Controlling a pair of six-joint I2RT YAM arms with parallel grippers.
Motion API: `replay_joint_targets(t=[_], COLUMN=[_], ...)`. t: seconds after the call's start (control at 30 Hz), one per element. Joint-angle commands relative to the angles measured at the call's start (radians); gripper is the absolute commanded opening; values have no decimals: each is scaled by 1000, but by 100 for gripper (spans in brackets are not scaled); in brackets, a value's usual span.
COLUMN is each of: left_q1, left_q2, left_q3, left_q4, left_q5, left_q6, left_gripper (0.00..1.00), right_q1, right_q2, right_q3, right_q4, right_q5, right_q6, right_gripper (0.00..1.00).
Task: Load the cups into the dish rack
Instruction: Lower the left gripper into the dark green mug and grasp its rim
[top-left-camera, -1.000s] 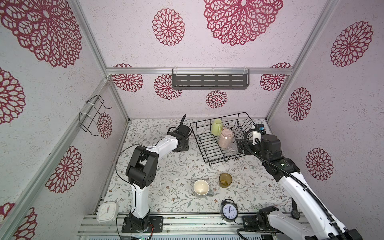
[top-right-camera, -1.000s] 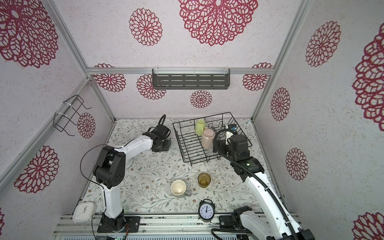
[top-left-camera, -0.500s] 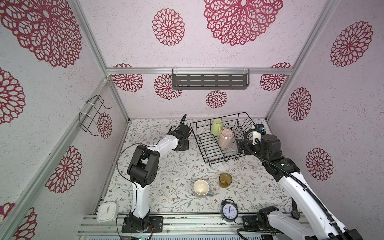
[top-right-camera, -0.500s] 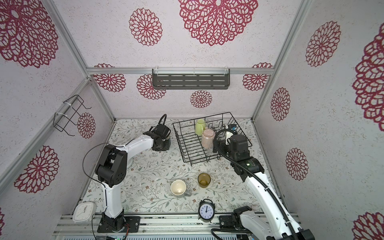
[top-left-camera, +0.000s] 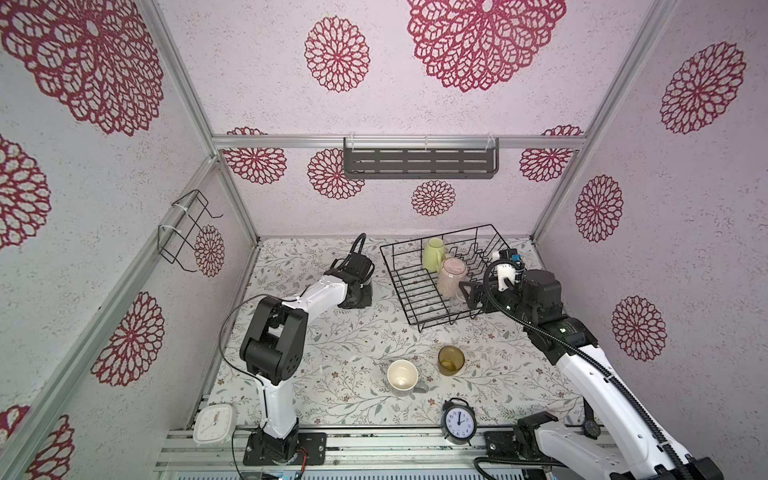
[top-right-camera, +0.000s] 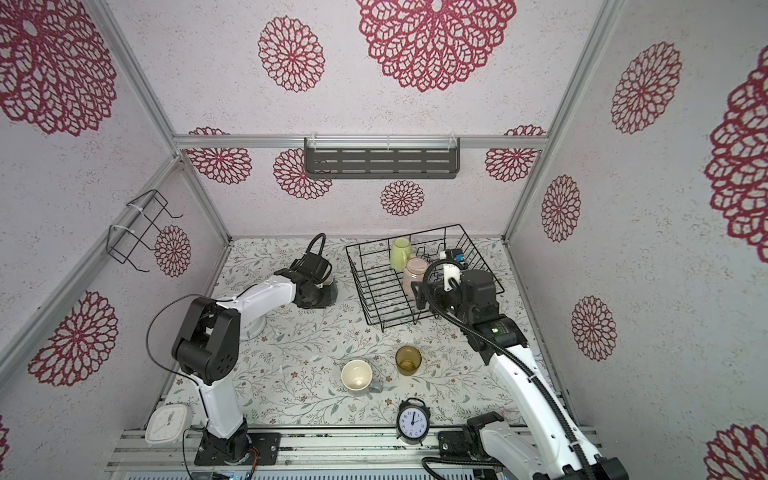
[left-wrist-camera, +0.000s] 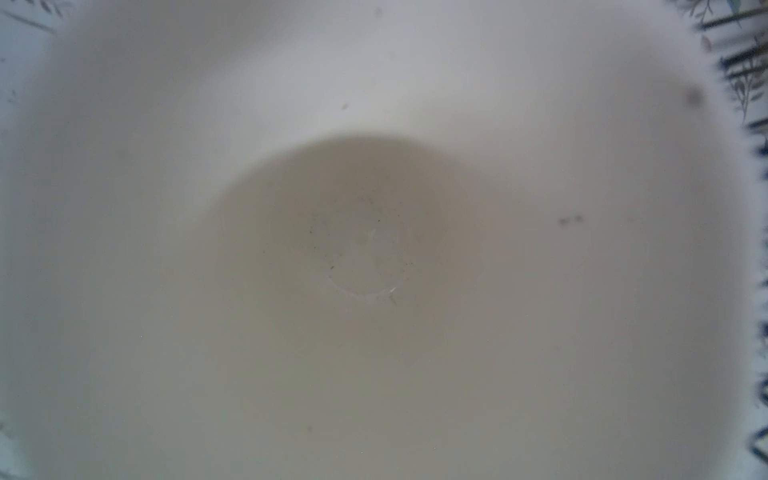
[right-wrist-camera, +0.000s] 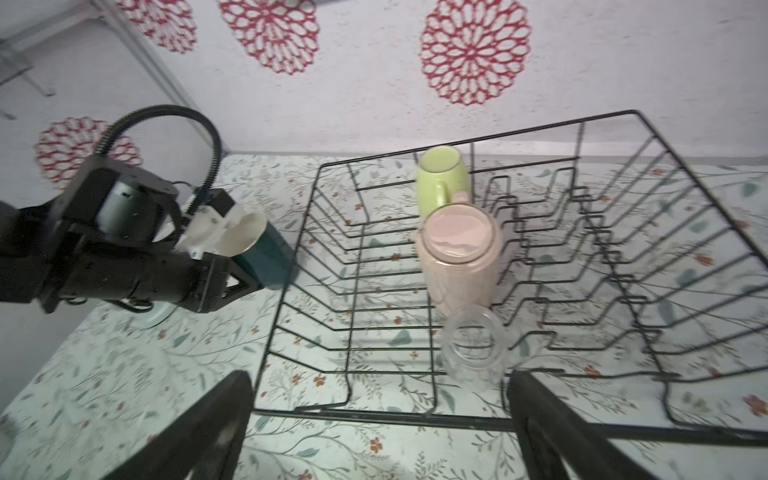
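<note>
Progress stands at about half: three of the six cups sit in the dish rack (right-wrist-camera: 332, 412). Nearest the arm bases, well behind the right pincer (right-wrist-camera: 376, 382), the grey mug with cream inside (top-left-camera: 402, 376) and the amber glass tumbler (top-left-camera: 451, 360) stand upright on the table, side by side, with neither arm touching them. The right pincer hovers at the rack's near rim, its jaws spread wide and empty. Just ahead of it, inside the rack, is the small clear glass (right-wrist-camera: 473, 353). Beyond that come the tall pale pink mug (right-wrist-camera: 459, 257) and the yellow-green mug (right-wrist-camera: 440, 183), both seemingly bottom-up. To that pincer's left, outside the rack, the left pincer (right-wrist-camera: 239, 270) looks clamped on the wall of the dark teal mug (right-wrist-camera: 266, 257), which is tilted just beside the rack's side. That mug likely goes in next, then the two on the table.
</note>
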Motion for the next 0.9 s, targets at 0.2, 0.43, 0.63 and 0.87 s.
replay_joint_targets(t=[0.2, 0.43, 0.63, 0.87], left_q1=[30, 21, -24, -38], left_q2=[-290, -403, -417, -334], left_q3=[-199, -341, -385, -349], left_q4=[51, 72, 89, 60], left_q5=[39, 6, -61, -86], left_q6=[-42, -62, -33, -1], left_gripper=[0, 0, 0, 6], right_q1=[35, 45, 46, 48], right_q2=[31, 49, 49, 45], right_q3=[3, -6, -14, -21], right_q4=[131, 164, 150, 122], right_q5=[-192, -141, -107, -79], right_q6=[58, 72, 74, 79], right_gripper=[99, 99, 99, 99])
